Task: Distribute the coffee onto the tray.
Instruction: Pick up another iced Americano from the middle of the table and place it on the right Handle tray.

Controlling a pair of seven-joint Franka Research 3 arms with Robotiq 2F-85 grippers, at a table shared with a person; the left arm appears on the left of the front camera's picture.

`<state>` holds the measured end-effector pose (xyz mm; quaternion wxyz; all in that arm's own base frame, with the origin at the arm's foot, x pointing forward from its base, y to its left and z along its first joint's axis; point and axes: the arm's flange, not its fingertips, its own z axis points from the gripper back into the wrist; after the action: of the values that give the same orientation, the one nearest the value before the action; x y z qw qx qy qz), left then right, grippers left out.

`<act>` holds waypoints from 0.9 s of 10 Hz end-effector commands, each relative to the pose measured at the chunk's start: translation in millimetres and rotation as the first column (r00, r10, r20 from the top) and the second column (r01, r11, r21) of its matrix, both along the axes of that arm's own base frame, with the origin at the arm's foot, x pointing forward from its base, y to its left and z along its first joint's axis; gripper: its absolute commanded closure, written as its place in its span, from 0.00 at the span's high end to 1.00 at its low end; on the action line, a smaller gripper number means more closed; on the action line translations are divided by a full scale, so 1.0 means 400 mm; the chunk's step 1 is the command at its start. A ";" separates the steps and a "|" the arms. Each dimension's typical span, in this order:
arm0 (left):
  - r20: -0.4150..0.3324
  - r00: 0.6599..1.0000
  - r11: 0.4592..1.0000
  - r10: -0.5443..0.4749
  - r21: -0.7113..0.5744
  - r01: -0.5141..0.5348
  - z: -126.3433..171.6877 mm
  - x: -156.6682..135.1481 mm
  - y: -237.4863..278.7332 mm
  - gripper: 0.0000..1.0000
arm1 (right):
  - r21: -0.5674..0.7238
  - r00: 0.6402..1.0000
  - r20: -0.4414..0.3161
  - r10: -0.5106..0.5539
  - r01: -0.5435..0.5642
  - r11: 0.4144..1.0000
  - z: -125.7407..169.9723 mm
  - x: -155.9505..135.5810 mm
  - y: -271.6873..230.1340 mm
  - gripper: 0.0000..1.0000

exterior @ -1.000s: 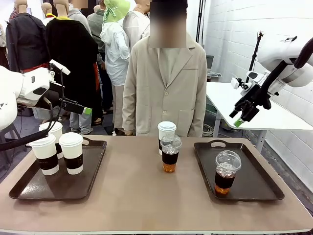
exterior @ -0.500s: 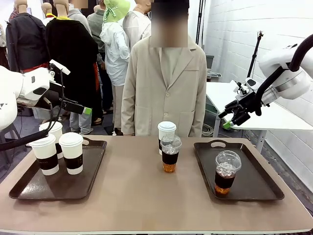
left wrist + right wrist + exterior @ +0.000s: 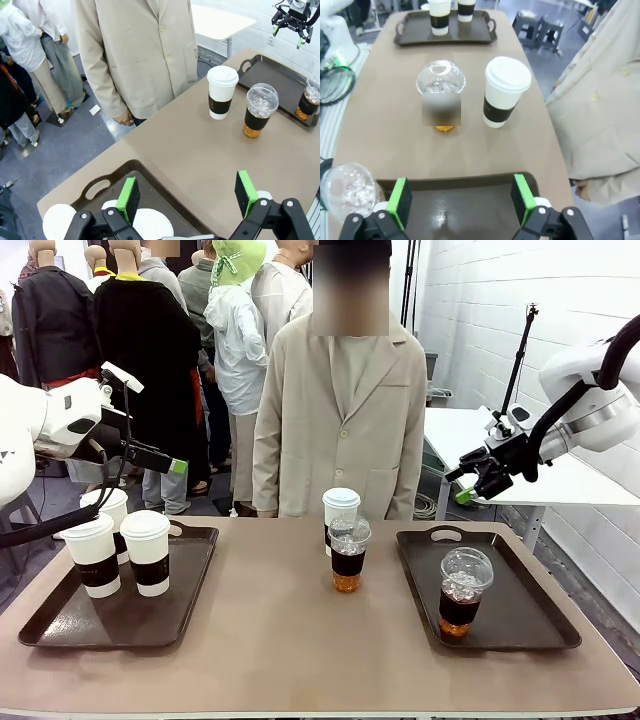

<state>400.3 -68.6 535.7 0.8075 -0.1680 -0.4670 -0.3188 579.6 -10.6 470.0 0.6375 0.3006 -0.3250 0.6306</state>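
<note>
Brown table (image 3: 280, 640) has a white paper cup (image 3: 341, 508) and an iced cup (image 3: 349, 558) side by side mid-table. The right gripper (image 3: 461, 197) hangs wide open and empty over the right tray (image 3: 520, 625). I'd come in level and pinch the iced cup's sleeve, not the dome.

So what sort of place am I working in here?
Probably a robotics lab or test room, staged as a coffee counter: bare white block wall, a white worktable beside it, and takeaway cups on serving trays on the shared table.
</note>
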 end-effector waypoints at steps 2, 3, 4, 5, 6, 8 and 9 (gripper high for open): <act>-0.006 1.000 1.000 0.007 -0.002 -0.007 -0.003 0.001 -0.001 1.00 | -0.033 1.000 -0.010 -0.011 0.010 0.999 0.005 0.003 0.012 1.00; -0.006 1.000 1.000 0.007 -0.002 -0.007 -0.003 0.001 -0.001 1.00 | -0.033 1.000 -0.010 -0.011 0.010 0.999 0.005 0.003 0.012 1.00; -0.006 1.000 1.000 0.007 -0.002 -0.007 -0.003 0.001 -0.001 1.00 | -0.009 1.000 0.003 0.004 -0.004 1.000 0.001 0.000 0.005 1.00; -0.006 1.000 1.000 0.007 -0.002 -0.007 -0.003 0.001 -0.001 1.00 | 0.039 1.000 0.028 0.011 -0.012 0.999 -0.019 0.019 0.012 1.00; -0.006 1.000 1.000 0.007 -0.002 -0.007 -0.003 0.001 -0.001 1.00 | 0.062 0.999 0.048 0.024 -0.027 0.998 -0.035 0.026 0.018 1.00; -0.006 1.000 1.000 0.007 -0.002 -0.007 -0.003 0.001 -0.001 1.00 | 0.117 0.997 0.072 0.039 -0.048 0.992 -0.078 0.036 0.026 1.00; -0.006 1.000 1.000 0.007 -0.002 -0.007 -0.003 0.001 -0.001 1.00 | 0.134 0.995 0.094 0.039 -0.051 0.990 -0.099 0.038 0.033 1.00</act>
<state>400.3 -68.6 535.8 0.8075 -0.1680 -0.4670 -0.3188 592.2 1.3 439.6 0.6027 0.3200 -0.3664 0.6326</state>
